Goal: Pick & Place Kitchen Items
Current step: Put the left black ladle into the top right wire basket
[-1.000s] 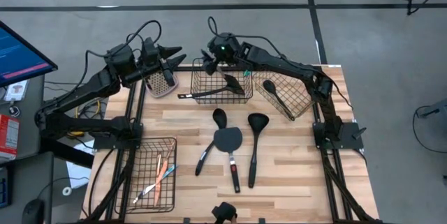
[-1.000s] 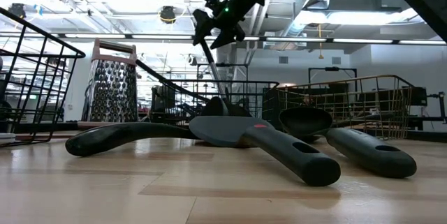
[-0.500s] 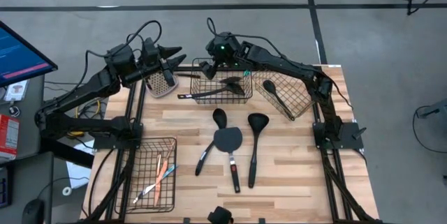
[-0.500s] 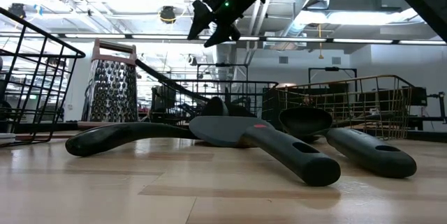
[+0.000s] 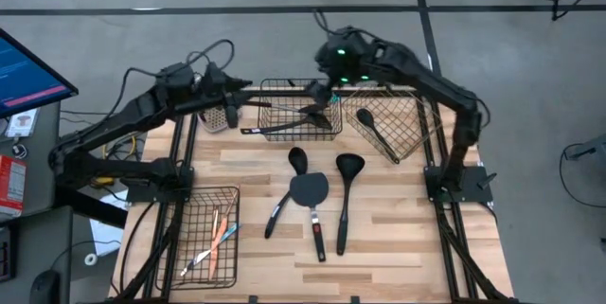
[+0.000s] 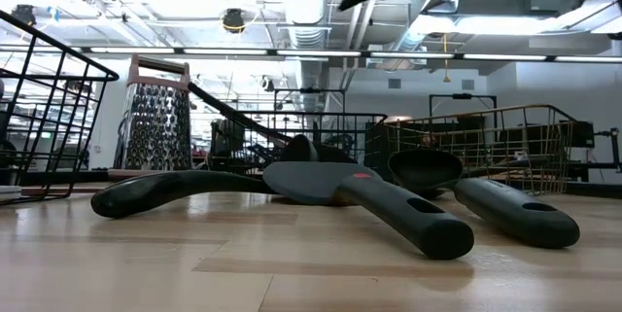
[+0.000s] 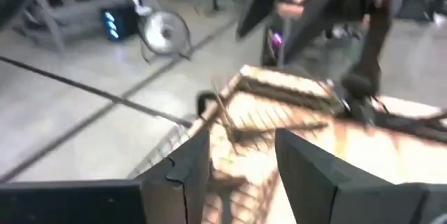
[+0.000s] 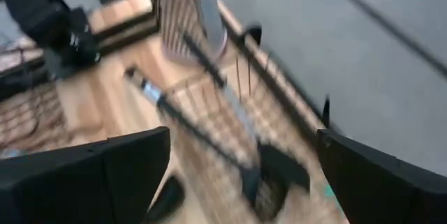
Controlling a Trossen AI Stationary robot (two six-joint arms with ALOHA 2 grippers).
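Three black utensils lie on the table: a spoon, a flat spatula and a ladle. They also show in the low view: the spatula, the ladle. The middle wire basket holds a black spatula and a long-handled utensil, whose handle sticks out over the basket's left side. My right gripper is open and empty above that basket's right part. My left gripper is open and empty, high beside the grater.
The right wire basket holds a black spoon. A basket at the front left holds thin orange and teal tools. The steel grater stands at the far left. Bare wood lies along the near edge.
My right gripper has risen and gone toward the table's right edge, from the middle basket's centre to above its right part. The black spatula that hung upright below it now lies in that basket. My left gripper has shifted a little toward the right.
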